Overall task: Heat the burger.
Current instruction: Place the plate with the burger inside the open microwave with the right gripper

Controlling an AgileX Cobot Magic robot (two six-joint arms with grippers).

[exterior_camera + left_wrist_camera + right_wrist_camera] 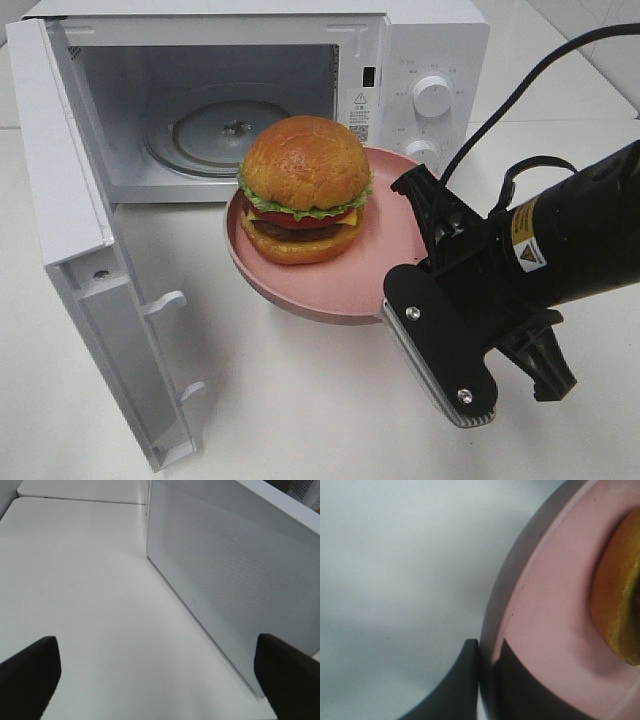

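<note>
Jaws on right gripper (489, 647) clamped on pink plate (372, 272) rim, burger (305, 185) aboard; left gripper (155, 645) jaws wide apart, idle. Keep plate level, ease into microwave (430, 50) w/o clipping door (70, 200).

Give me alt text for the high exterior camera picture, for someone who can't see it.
The right gripper grips the rim of a pink plate carrying the burger, in front of an open white microwave. Its door swings out to the left, showing the glass turntable.

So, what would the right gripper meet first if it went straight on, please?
Clamped on the rim of the pink plate, the right gripper points at the white table top; the burger is off to the side.
</note>
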